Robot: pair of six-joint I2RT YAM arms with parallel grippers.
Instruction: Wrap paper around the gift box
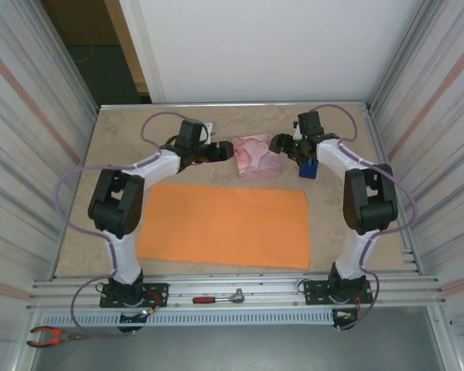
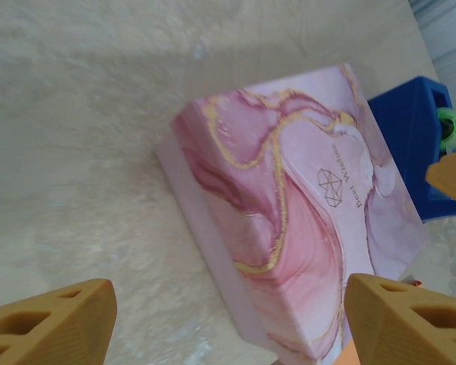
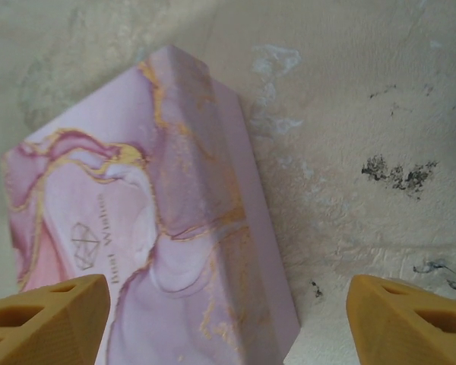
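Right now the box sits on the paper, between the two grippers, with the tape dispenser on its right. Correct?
No. The box is not on the paper; it sits on the bare table beyond the paper's far edge, as the top view shows. It does lie between the left gripper and right gripper, tape dispenser on its right.

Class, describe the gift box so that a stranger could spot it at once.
Find the large orange paper. Just beyond its far edge sits the gift box: square, flat, pink-and-white marbled with gold veins, unlike the narrow blue tape dispenser beside it.
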